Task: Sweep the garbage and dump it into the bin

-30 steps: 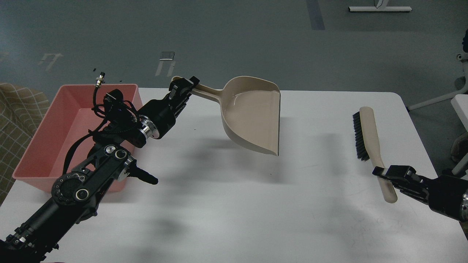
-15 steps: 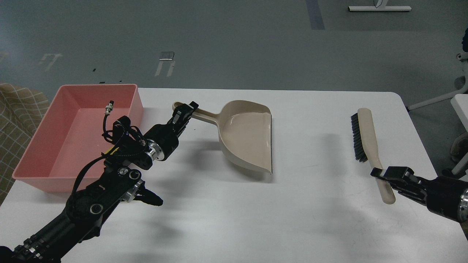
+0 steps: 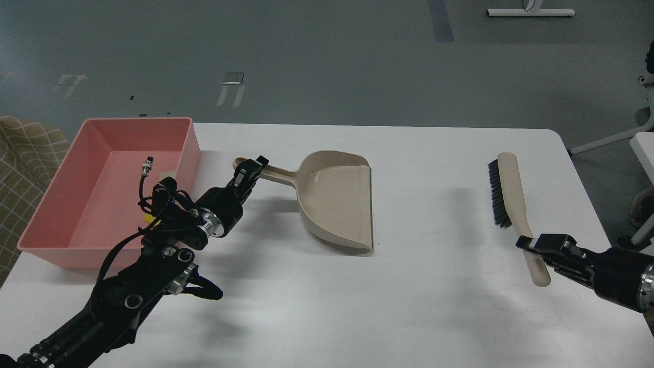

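The salmon-pink bin (image 3: 61, 204) stands at the table's left edge. Inside it a pale cream scrap (image 3: 171, 171) lies near the right wall, and a small yellow bit (image 3: 149, 217) shows beside my left wrist, mostly hidden by the arm. My left gripper (image 3: 250, 171) is shut on the handle of the beige dustpan (image 3: 337, 199), which lies on the table with its mouth facing right. The pan looks empty. My right gripper (image 3: 534, 246) is shut on the handle of a beige brush with black bristles (image 3: 506, 191), held low over the table's right side.
The white table (image 3: 398, 306) has its rounded far right corner near the brush. My left arm's elbow (image 3: 168, 266) lies along the bin's front right corner. A checked cloth (image 3: 25, 163) sits left of the bin. Chair legs (image 3: 638, 128) stand off the right edge.
My left gripper has lowered the dustpan from a raised, tilted pose down onto the table and a little left. The right gripper and brush have barely moved.
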Controlling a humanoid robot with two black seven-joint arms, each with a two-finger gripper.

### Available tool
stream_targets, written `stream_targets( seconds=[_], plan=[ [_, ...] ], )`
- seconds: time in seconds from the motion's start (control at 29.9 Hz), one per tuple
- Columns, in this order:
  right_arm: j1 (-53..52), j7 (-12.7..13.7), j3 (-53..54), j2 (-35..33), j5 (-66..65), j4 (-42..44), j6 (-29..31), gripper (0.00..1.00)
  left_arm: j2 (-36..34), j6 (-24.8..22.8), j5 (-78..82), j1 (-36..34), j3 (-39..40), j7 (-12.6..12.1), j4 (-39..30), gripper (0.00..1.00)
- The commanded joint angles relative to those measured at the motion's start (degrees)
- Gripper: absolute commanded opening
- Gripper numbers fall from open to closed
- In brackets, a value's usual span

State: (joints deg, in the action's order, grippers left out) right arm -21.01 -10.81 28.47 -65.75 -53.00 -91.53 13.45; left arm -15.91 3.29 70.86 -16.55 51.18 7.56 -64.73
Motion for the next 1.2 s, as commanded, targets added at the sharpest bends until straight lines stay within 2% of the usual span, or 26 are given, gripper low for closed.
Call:
stream_targets(
  seconds=[0.0,0.17,0.33,0.5,0.64,0.8,0.94,1.17],
  plan=[
    [0.01,0.00,-0.08,-0.08,0.01,0.04,-0.01,0.00,-0.09,-0.30,-0.37,0.38,-0.03,0.35,0.04,0.94],
    [-0.08,0.00,-0.08,-0.08,0.01,0.22,-0.01,0.00,-0.61,-2.77,-0.63,0.47,-0.03,0.53,-0.05,0.98],
    [-0.52,0.09,0.01,0.53,-0.08,0.65,0.17,0.00,-1.32,-9.43,-0.19,3.01,0.06,0.70,-1.10,0.98],
    [-1.57,0.35,-0.17,3.16,-0.34,2.75,0.70,0.00,-1.84,-13.13,-0.11,5.56,0.06,0.79,-1.98,0.98],
    [-2.45,0.79,-0.34,6.33,-0.35,5.74,1.92,0.00,-4.65,-16.11,-0.19,7.59,0.06,2.28,-4.43,0.98],
    [-3.07,1.49,-0.52,9.58,-2.10,7.25,3.25,0.00,-8.86,-19.54,-0.63,9.26,0.85,2.99,-8.30,0.98],
    [-3.07,1.58,-1.13,10.29,-2.63,7.33,4.30,0.00,-10.72,-21.57,-2.73,9.70,1.38,3.95,-10.06,0.98],
    [-2.89,2.11,-1.75,10.20,-2.54,8.30,4.30,0.00,-12.56,-21.84,-9.41,9.70,2.34,4.04,-12.70,0.98]
  ],
)
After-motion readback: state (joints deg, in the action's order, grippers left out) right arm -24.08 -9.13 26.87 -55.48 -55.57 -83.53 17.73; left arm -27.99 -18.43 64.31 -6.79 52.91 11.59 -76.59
